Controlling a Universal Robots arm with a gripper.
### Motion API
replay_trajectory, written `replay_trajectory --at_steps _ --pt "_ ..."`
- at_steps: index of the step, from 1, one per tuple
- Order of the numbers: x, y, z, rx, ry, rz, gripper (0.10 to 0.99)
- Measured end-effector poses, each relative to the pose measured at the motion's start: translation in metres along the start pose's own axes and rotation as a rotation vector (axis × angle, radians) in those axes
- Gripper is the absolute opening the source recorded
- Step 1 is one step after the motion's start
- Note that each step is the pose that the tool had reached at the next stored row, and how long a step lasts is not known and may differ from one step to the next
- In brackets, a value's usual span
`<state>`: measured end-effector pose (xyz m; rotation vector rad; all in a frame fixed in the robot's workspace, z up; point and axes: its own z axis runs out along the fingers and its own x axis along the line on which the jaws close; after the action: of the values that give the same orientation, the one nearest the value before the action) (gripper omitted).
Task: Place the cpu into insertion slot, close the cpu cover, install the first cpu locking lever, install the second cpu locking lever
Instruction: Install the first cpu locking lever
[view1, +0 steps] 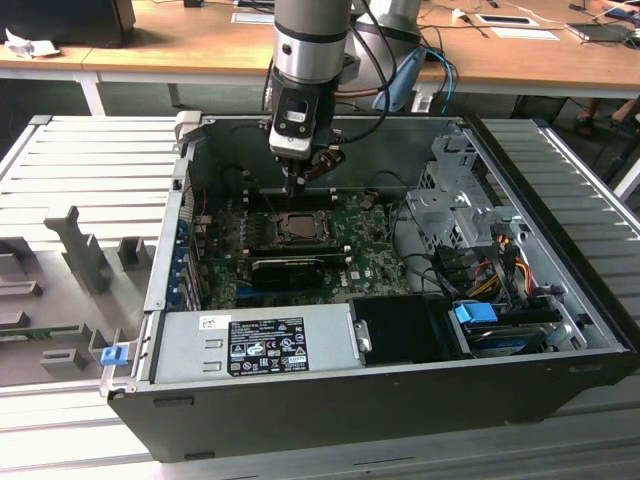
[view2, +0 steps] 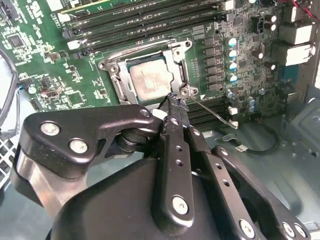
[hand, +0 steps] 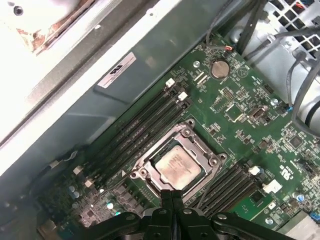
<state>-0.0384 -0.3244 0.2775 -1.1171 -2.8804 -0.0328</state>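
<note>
The cpu (view2: 150, 80) (hand: 177, 166), a dull silvery square, lies flat in the insertion slot (view1: 299, 228) on the green board. The cpu cover (view2: 116, 82) (hand: 150, 161), a silver frame, lies down around the chip. A thin wire locking lever (view2: 214, 114) angles away from one corner of the socket. My gripper (view2: 172, 101) (hand: 172, 196) (view1: 296, 186) hovers just over that socket corner, beside the lever's root. Its fingers are pressed together, with nothing visible between them.
The board sits deep in an open black computer case (view1: 400, 395). Long black memory slots (hand: 142, 127) run beside the socket. An expansion card (view1: 290, 268), a power supply (view1: 255, 345), a drive cage (view1: 450, 205) and loose cables (view1: 500, 265) crowd the rest.
</note>
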Motion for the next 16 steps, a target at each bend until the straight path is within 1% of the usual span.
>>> replay_trajectory --at_steps 2,4,5,7,10,14,15,16 --pt "0.0000 0.0000 0.0000 0.003 0.0000 -0.058 0.106" --pt "0.0000 0.0000 0.0001 0.009 0.0002 -0.152 0.106" --pt "0.0000 0.0000 0.0001 0.010 0.0002 -0.179 0.106" --pt "0.0000 0.0000 0.0001 0.012 0.0002 -0.207 0.106" --pt "0.0000 0.0000 0.0001 0.014 -0.0018 -0.277 0.106" --pt "0.0000 0.0000 0.0006 0.019 -0.0022 -0.378 0.106" --pt "0.0000 0.0000 0.0007 0.022 -0.0021 -0.425 0.106" --pt "0.0000 0.0000 0.0006 0.023 -0.0021 -0.450 0.106"
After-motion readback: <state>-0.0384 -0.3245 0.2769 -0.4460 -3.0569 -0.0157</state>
